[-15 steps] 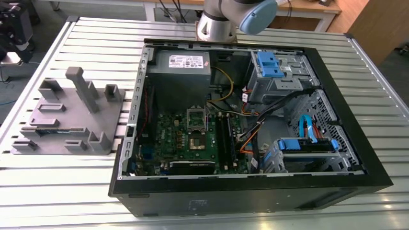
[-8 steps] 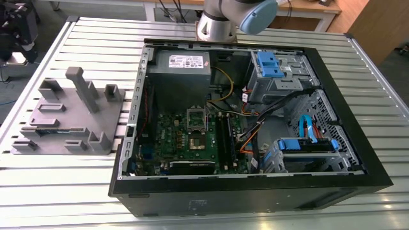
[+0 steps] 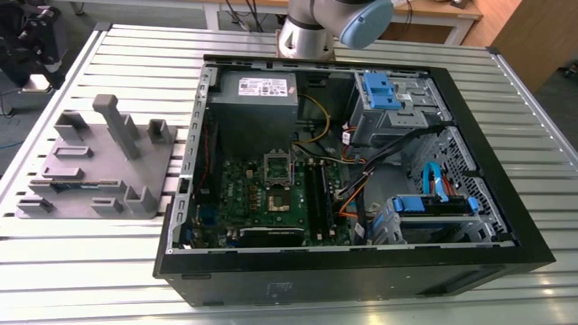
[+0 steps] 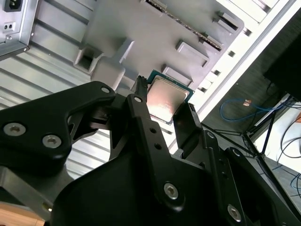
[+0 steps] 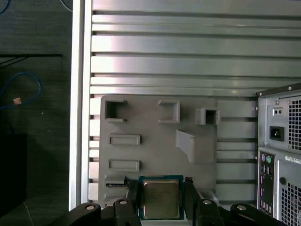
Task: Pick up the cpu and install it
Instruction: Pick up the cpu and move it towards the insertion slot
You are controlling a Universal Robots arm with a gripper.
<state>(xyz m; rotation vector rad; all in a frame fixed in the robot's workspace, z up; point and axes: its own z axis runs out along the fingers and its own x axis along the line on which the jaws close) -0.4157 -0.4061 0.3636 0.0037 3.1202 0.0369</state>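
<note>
The cpu [image 5: 161, 197] [image 4: 167, 99], a flat square chip with a shiny metal top and green rim, sits between the black fingers of my gripper [image 5: 161, 192] [image 4: 164, 107], which is shut on its two opposite edges. In both wrist views it hangs well above the grey fixture plate [image 5: 155, 136] [image 4: 155, 33]. In the exterior view the green motherboard [image 3: 271, 196] lies inside the open computer case [image 3: 505, 223], with a dark square socket [image 3: 275, 200] below a raised silver frame [image 3: 275, 166]. The arm [image 3: 316, 27] enters at the top of that view.
The grey fixture plate [image 3: 99, 162] with upright posts stands on the slatted aluminium table [image 3: 54, 271], at the exterior view's left of the case. The case's rear panel [image 5: 282, 141] borders the fixture. Orange and black cables [image 3: 352, 196] and blue drive brackets [image 3: 384, 91] crowd the case's right half.
</note>
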